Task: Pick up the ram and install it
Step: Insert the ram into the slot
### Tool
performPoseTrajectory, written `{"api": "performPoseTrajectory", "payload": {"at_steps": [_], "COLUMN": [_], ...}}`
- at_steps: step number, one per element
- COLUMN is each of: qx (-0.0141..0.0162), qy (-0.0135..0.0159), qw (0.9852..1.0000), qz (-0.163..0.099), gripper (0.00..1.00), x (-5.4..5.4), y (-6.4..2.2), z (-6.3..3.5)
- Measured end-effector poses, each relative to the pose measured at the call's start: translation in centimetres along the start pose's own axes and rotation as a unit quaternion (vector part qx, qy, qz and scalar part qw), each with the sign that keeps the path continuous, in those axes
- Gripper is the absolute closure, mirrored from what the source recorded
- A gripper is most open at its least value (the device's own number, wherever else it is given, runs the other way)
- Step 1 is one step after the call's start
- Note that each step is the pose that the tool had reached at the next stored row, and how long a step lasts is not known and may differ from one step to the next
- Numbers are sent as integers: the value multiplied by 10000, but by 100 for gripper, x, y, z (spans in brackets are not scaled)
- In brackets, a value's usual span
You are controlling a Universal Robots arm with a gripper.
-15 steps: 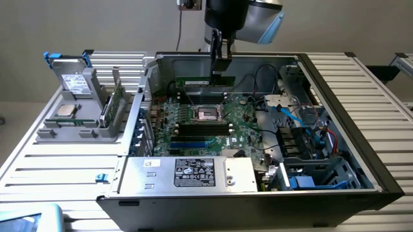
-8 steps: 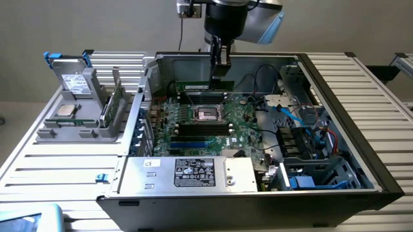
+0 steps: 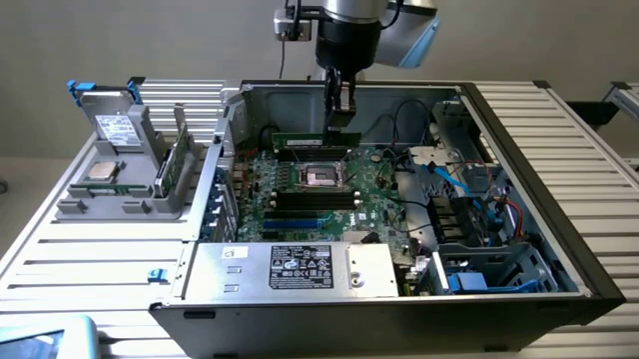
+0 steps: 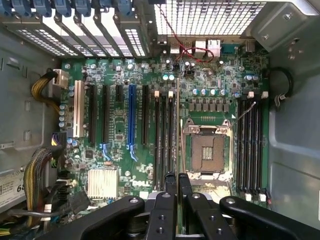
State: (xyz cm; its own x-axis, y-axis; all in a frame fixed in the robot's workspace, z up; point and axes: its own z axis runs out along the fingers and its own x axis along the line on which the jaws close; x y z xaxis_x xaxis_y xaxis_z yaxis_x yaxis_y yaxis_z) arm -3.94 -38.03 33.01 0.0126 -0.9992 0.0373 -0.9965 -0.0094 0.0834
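Observation:
The ram (image 3: pixel 310 141) is a long green stick with dark chips, held level on its long edge inside the open computer case (image 3: pixel 519 142). My gripper (image 3: pixel 342 126) comes down from above and is shut on the stick near its middle. In the wrist view the ram (image 4: pixel 177 130) appears edge-on as a thin line running out from my gripper (image 4: pixel 177 184). It hangs over the black memory slots (image 4: pixel 165 135) right beside the empty processor socket (image 4: pixel 206 152). I cannot tell whether it touches a slot.
A grey stand (image 3: pixel 120 198) at the exterior view's left holds a drive with blue clips (image 3: pixel 108 123), a square silver processor chip (image 3: pixel 103 170) and another green board (image 3: pixel 176 163). Cables (image 3: pixel 454 179), a power supply (image 3: pixel 289 269) and drive bays (image 3: pixel 499 262) crowd the case.

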Motion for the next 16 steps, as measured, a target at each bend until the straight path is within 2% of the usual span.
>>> {"api": "performPoseTrajectory", "payload": {"at_steps": [16], "qx": [-1], "qy": [0], "qw": [10000], "qz": [10], "gripper": [86], "x": [75], "y": [-23], "z": [294]}}
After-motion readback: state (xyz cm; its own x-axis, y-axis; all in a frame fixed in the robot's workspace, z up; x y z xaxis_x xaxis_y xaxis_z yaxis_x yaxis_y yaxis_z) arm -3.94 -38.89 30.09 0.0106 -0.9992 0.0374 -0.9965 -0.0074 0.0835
